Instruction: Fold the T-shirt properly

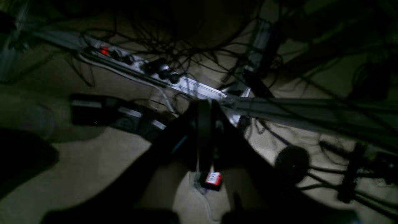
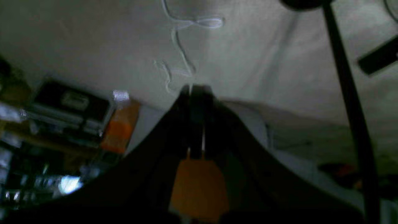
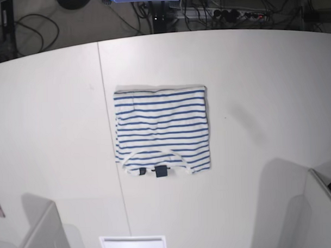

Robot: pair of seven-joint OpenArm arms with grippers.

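The T-shirt, white with thin blue stripes, lies folded into a compact rectangle near the middle of the white table. Its neckline and small dark tag face the near edge. Neither gripper shows in the base view. In the left wrist view my left gripper is shut with nothing in it, and it hangs over a dim floor. My right gripper is likewise shut and empty above a pale floor in the right wrist view. The shirt appears in neither wrist view.
A power strip and tangled cables lie below the left gripper, with a round black foot nearby. Stacked boxes, a white cord and a black pole sit near the right gripper. Grey panels stand at the near corners.
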